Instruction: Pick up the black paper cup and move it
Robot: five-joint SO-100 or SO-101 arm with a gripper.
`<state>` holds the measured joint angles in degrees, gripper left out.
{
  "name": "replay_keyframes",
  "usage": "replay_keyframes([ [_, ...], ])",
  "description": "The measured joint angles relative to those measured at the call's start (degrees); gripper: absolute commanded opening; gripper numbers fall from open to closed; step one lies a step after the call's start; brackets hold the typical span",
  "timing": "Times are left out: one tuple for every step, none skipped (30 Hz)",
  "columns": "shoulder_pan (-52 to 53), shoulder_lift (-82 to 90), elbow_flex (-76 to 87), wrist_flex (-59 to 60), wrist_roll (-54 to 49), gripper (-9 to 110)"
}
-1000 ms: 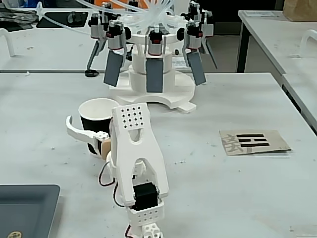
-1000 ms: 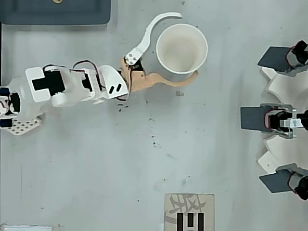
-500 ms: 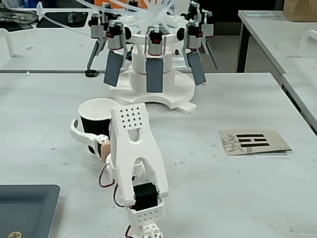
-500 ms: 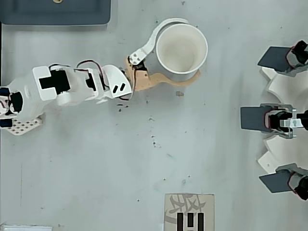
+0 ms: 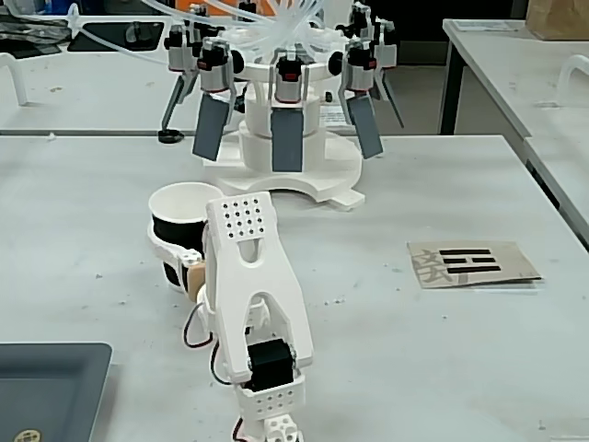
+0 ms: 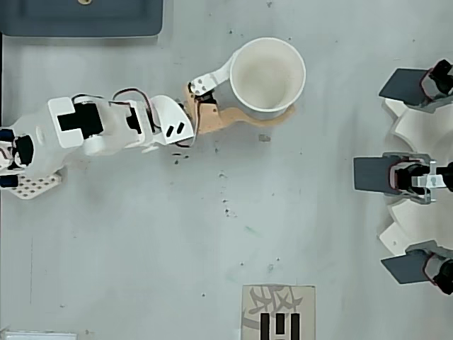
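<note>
You are looking at a pale grey table with small dark specks scattered across its surface, and further white benches stand behind it in the upper part of the fixed view. The black paper cup stands upright left of centre in the fixed view, and in the overhead view the black paper cup sits in the upper middle of the frame, showing its white rim and white inside. The arm enters from the left edge of the overhead view and reaches right toward the cup; in the fixed view the arm rises in the lower centre and hides the right part of the cup's wall. The gripper is closed around the cup: its white finger curves along the upper left of the cup wall and its tan finger runs along the lower side, both touching the wall. In the fixed view the gripper shows the white finger wrapped across the black wall just below the rim. The cup base still rests on the table. A white fixture with grey paddles stands at the upper centre of the fixed view and at the right edge of the overhead view, well apart from the cup. A printed card lies at the right of the fixed view, and a dark tray occupies the lower left corner.
</note>
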<state>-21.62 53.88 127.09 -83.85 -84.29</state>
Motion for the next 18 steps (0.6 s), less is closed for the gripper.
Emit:
replay_keyframes([
  [0.0, 0.0, 0.0, 0.0, -0.1, 16],
  [0.0, 0.0, 0.0, 0.0, -0.2, 15],
  [0.0, 0.0, 0.0, 0.0, -0.2, 14],
  [0.0, 0.0, 0.0, 0.0, -0.3, 14],
  [0.0, 0.0, 0.0, 0.0, -0.4, 13],
  [0.0, 0.0, 0.0, 0.0, -0.5, 12],
  [0.0, 0.0, 0.0, 0.0, -0.5, 12],
  [0.0, 0.0, 0.0, 0.0, -0.6, 11],
  [0.0, 0.0, 0.0, 0.0, -0.7, 10],
  [0.0, 0.0, 0.0, 0.0, -0.9, 9],
  [0.0, 0.0, 0.0, 0.0, -1.1, 9],
  [0.0, 0.0, 0.0, 0.0, -1.3, 8],
  [0.0, 0.0, 0.0, 0.0, -1.5, 7],
  [0.0, 0.0, 0.0, 0.0, -1.8, 7],
  [0.0, 0.0, 0.0, 0.0, -1.9, 6],
  [0.0, 0.0, 0.0, 0.0, -2.1, 6],
  [0.0, 0.0, 0.0, 0.0, -2.3, 5],
  [0.0, 0.2, 0.1, 0.0, -2.4, 5],
])
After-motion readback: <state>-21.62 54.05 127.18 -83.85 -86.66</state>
